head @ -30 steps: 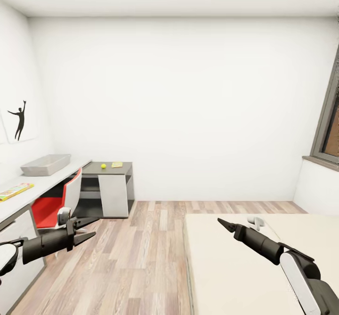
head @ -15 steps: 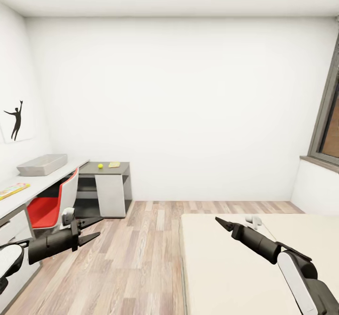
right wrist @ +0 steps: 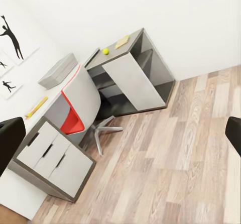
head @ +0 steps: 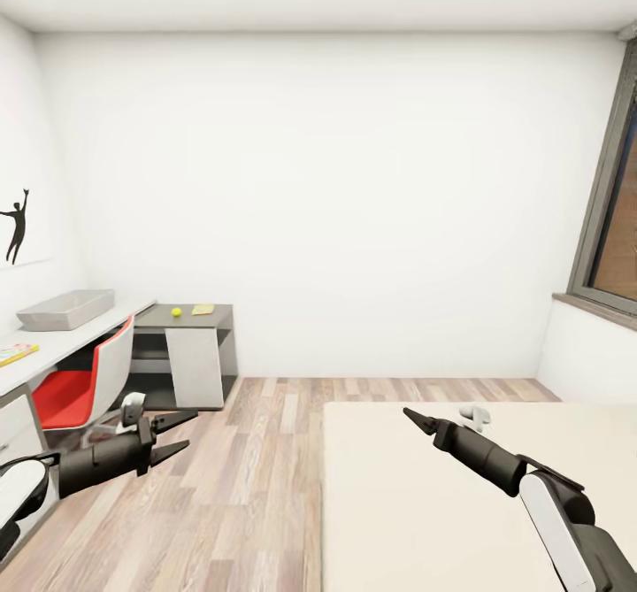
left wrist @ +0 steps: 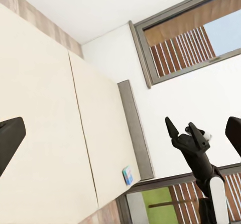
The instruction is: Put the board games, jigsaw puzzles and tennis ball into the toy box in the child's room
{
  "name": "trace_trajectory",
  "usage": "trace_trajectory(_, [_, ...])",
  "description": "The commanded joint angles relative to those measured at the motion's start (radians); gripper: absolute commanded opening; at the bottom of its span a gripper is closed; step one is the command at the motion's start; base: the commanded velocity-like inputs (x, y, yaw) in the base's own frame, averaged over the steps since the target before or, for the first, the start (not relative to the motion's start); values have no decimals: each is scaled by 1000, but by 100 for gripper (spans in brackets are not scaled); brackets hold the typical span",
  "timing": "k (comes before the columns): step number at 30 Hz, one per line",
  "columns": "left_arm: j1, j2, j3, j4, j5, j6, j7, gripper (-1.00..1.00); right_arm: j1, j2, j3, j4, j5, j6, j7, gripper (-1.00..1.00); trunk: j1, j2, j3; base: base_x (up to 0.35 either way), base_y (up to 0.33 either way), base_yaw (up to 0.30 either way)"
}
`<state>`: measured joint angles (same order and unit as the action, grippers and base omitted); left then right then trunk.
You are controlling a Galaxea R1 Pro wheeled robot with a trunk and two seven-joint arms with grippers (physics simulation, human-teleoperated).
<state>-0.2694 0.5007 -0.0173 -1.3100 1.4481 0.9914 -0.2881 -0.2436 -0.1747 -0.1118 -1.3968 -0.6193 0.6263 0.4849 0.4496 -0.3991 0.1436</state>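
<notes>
From your head camera, the toy box sits on the white counter along the left wall. The tennis ball lies on the lower dark-grey section, with a flat yellowish piece just beside it; too small for you to tell what it is. A flat colourful box lies near the counter's close end, cut by the picture's edge. A red chair is tucked under the counter. Your left claw hangs over the wood floor with its fingers spread and nothing between them. Your right claw is held over the beige bed; its tips look close together, but you cannot tell its state from here.

In your left wrist view, the bed's two mattress sections meet the grey headboard, and a small blue board game lies near the headboard. Your right claw shows against the wall with its fingers spread wide, empty.

In your right wrist view, the toy box stands on the counter, the tennis ball and yellowish piece rest on the dark section, and a thin yellow-edged box lies further along above the drawers.
</notes>
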Motion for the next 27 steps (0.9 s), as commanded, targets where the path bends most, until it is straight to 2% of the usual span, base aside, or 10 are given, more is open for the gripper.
trace_trajectory(1, [-1,0,-1,0,-6,1,-7,100,0,0,-1,0,-5,7,1,100,0,-1,-1,0,-296,0])
trace_trajectory(27, [-1,-1,-1,0,-6,1,-3,100,0,1,-2,-1,-5,7,1,100,0,-1,-1,0,-299,0])
